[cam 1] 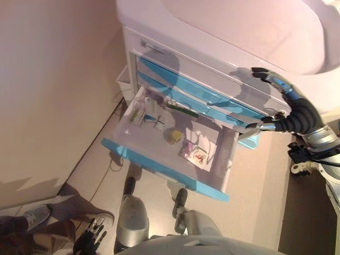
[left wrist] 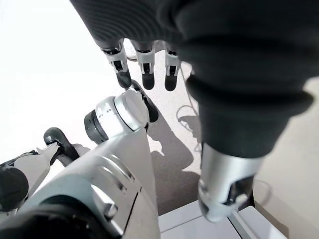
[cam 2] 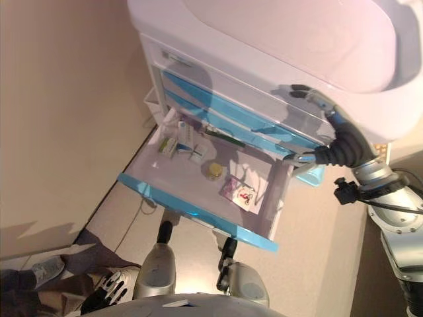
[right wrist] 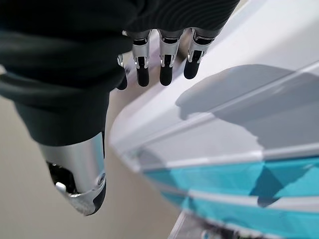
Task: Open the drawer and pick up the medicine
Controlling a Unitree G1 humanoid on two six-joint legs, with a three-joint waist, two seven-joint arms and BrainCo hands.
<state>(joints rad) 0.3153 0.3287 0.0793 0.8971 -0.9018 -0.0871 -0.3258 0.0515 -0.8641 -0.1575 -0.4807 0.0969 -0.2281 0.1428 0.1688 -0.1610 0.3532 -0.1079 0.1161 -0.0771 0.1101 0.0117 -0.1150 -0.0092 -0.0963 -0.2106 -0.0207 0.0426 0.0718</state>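
Observation:
The white medical cart [cam 1: 223,32] has its lower drawer [cam 1: 159,164] with a blue front pulled out. In it lie small medicine boxes [cam 1: 139,117], a little yellow jar [cam 1: 175,135] and a flat packet with red print [cam 1: 197,155]. My right hand [cam 1: 295,109] is raised beside the cart's upper right corner, above the drawer's right end. It is open and holds nothing; its fingers [right wrist: 167,64] hang relaxed next to the closed blue drawer fronts [right wrist: 234,179]. My left hand [cam 1: 89,236] hangs low by the floor, open and empty, far from the drawer.
A beige wall runs along the left. A small white side bin [cam 1: 123,79] hangs on the cart's left side. A person's shoes [cam 1: 34,215] stand on the floor at the lower left, close to my left hand.

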